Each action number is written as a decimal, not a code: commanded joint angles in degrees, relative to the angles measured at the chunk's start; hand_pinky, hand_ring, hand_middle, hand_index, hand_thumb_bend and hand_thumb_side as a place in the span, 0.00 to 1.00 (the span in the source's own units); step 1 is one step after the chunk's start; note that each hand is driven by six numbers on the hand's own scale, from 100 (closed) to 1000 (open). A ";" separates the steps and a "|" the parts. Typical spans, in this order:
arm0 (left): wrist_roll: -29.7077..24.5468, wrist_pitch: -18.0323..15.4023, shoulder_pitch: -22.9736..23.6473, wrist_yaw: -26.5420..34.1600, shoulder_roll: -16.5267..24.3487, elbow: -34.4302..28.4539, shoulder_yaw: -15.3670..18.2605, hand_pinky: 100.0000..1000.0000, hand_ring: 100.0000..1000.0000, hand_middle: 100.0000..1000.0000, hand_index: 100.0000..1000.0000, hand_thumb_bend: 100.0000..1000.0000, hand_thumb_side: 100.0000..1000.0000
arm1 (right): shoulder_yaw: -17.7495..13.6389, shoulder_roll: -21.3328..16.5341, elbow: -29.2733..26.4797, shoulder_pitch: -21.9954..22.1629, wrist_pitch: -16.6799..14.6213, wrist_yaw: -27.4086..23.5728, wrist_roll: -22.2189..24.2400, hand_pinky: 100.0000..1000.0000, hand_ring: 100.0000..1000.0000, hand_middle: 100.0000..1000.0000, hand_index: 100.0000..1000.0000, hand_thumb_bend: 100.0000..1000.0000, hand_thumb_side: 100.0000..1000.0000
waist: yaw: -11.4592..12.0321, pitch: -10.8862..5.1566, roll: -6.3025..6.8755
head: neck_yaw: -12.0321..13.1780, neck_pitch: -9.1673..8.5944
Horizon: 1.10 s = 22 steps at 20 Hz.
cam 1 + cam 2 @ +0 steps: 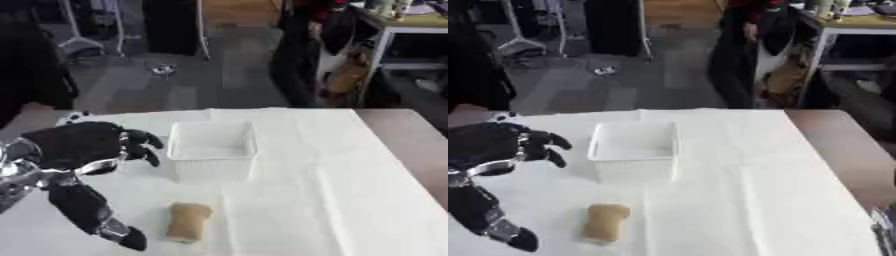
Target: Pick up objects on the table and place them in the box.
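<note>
A tan, roll-shaped object point(186, 221) lies on the white tablecloth near the front, to the left of centre. Behind it stands a white, see-through plastic box point(213, 161) in which I see nothing. My left hand point(74, 145) hovers to the left of the box, above the cloth. Its fingers point(140, 145) are relaxed and point toward the box wall, its thumb point(92, 212) reaches down beside the tan object, and it holds nothing. A grey sliver at the lower right corner of the right eye view may be my right hand point(885, 231).
The white cloth point(341, 200) covers most of the table, with brown tabletop point(411, 145) bare along the right side. Beyond the far edge are a grey floor, dark furniture and a shelf unit at the right.
</note>
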 commanded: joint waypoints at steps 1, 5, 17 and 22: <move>-1.38 -1.34 -2.16 -1.06 1.40 2.47 -0.83 0.76 0.65 0.77 0.80 1.00 1.00 | 0.13 -0.05 -0.75 -1.19 -0.10 -0.42 0.33 0.01 0.21 0.40 0.54 0.00 1.00 | -0.16 -0.86 0.27 | 0.96 -0.89; -2.35 -3.10 -4.52 -2.07 0.05 6.92 -2.13 0.76 0.65 0.77 0.80 1.00 1.00 | 0.30 0.32 -0.75 -1.46 -0.18 -0.71 0.59 0.01 0.21 0.40 0.54 0.00 1.00 | -0.61 -0.75 0.37 | 1.40 -1.86; -2.11 -8.33 -12.10 -9.63 -6.67 24.52 -4.41 0.84 0.67 0.78 0.81 1.00 1.00 | 0.72 1.27 -0.75 -2.29 -0.28 -1.33 1.16 0.01 0.21 0.40 0.54 0.00 1.00 | -1.90 -0.52 0.75 | 2.21 -0.90; -1.78 -11.53 -13.97 -12.39 -9.27 28.91 -6.07 0.83 0.67 0.78 0.81 1.00 1.00 | 0.74 1.95 -0.75 -2.98 -0.50 -1.48 1.24 0.02 0.21 0.40 0.54 0.00 1.00 | -2.59 -0.42 0.99 | 2.30 -0.58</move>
